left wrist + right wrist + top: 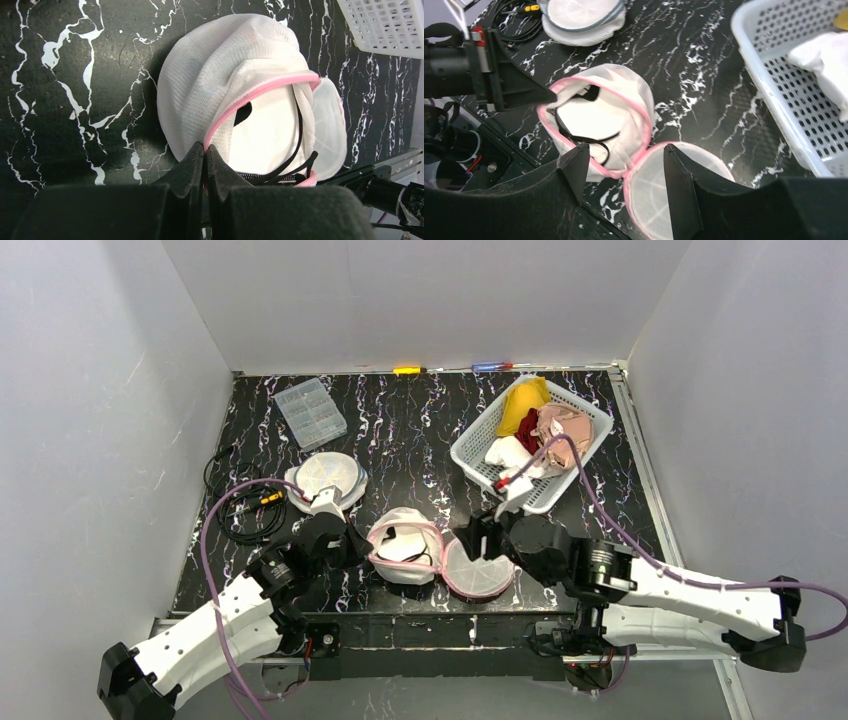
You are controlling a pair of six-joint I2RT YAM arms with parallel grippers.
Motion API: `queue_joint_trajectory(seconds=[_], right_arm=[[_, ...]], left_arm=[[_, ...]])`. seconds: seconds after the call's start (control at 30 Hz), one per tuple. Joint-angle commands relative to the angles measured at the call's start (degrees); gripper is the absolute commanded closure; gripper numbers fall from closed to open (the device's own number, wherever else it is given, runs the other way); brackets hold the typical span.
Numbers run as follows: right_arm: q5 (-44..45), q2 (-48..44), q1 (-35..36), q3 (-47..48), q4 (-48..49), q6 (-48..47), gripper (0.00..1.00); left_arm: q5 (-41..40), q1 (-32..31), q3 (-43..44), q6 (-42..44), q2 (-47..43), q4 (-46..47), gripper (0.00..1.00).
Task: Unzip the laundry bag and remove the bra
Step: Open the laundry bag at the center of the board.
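Unzipped laundry bag point(630, 97) holds bra point(583, 116); basket point(467, 453) holds clothes point(548, 425).

laundry bag point(405, 545): white mesh, pink trim
bra point(584, 112): white, black straps
table point(400, 430): black, white marble veining
basket point(478, 438): white, perforated grid
clothes point(560, 425): yellow, dark red, beige, white

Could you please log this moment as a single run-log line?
laundry bag: unzipped | bra: inside | left tool: shut on bag rim | right tool: open, above bag
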Motion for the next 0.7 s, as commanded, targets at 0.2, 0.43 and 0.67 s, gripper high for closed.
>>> queue_joint_trajectory(seconds=[0.2,0.43,0.67], right_arm=[[-8.15,21.87,0.36,5.73,10.28,-3.74,0.39],[-10.65,34.97,0.39,6.97,15.88,-4.76,0.41],[-11.92,38.87,1.29,4.95,19.1,-4.83,0.39]], left_arm=[[-0.9,0.41,3.34,3.22,-0.05,-6.99,1.0],[1.4,0.4,3.92,2.62,0.1,-9.66,0.98],[5.4,0.38,2.86,0.38,-0.78,-9.57,0.72]])
